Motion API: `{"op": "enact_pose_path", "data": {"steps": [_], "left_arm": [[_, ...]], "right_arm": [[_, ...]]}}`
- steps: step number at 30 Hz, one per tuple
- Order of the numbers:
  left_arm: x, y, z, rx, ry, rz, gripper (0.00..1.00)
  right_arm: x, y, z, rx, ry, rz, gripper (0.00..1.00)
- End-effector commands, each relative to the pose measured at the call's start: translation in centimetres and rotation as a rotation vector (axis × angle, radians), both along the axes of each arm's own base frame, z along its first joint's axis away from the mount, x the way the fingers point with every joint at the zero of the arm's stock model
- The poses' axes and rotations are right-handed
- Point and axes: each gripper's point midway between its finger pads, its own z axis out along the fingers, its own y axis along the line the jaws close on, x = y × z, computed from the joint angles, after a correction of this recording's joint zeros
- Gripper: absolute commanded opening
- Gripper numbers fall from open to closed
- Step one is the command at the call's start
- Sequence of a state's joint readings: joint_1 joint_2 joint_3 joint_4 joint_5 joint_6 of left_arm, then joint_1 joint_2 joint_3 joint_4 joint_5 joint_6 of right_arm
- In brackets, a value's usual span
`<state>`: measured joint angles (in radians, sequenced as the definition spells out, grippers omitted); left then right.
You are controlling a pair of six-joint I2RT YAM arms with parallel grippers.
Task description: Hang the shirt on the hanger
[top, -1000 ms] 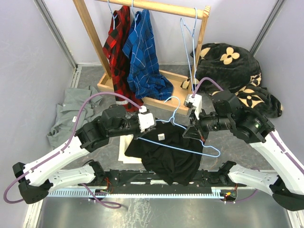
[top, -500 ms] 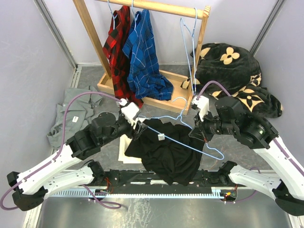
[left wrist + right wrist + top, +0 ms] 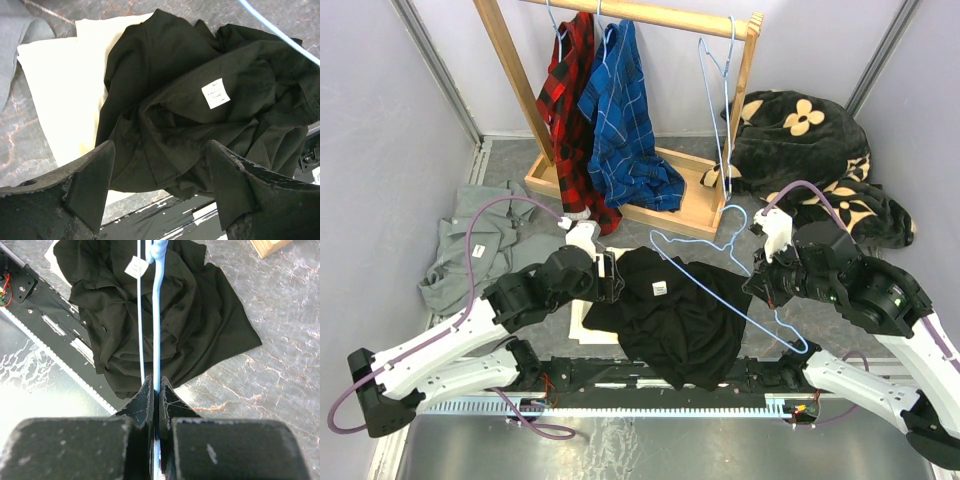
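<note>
The black shirt lies crumpled on the table near the front edge, its white collar label facing up. It fills the left wrist view and shows in the right wrist view. My right gripper is shut on the light-blue wire hanger and holds it above the shirt's right side. The wire runs between its shut fingers. My left gripper is open and empty at the shirt's left edge, and its fingertips stand wide apart over the fabric.
A wooden rack at the back holds a red plaid shirt, a blue plaid shirt and a spare blue hanger. A grey shirt lies left. A black flowered blanket lies right. A cream cloth lies under the black shirt.
My right gripper has carried the hanger to the right. My left gripper has drawn back left off the shirt's collar.
</note>
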<state>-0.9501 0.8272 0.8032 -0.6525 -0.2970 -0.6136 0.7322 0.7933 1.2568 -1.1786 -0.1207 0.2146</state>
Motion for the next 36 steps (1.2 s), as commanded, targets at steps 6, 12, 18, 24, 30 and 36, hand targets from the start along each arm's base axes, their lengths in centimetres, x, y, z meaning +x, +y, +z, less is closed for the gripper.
{"op": "enact_pose_path", "data": {"steps": [6,12,18,24,30,36], "left_arm": [[0.7,0.3,-1.9,-0.067,0.111,0.228,0.85],[1.7,1.3,-2.8,0.027,0.103,0.248,0.89],[2.0,0.7,-2.5,0.041,0.071,0.192,0.89],[3.1,0.5,-0.7,-0.068,0.007,0.261,1.00],[3.5,0.1,-0.5,-0.066,0.008,0.262,0.95],[3.1,-0.9,-1.2,-0.108,0.044,0.245,0.86]], "right_arm": [[0.6,-1.2,-0.4,-0.018,0.019,-0.120,0.00],[0.7,-1.5,-0.4,0.009,-0.004,-0.155,0.00],[1.4,-2.6,0.3,-0.011,-0.051,-0.207,0.00],[1.7,-2.1,-0.1,0.013,-0.027,-0.240,0.00],[1.8,-0.2,-0.2,0.061,0.009,-0.190,0.00],[2.0,-2.5,0.5,0.029,-0.070,-0.252,0.00]]}}
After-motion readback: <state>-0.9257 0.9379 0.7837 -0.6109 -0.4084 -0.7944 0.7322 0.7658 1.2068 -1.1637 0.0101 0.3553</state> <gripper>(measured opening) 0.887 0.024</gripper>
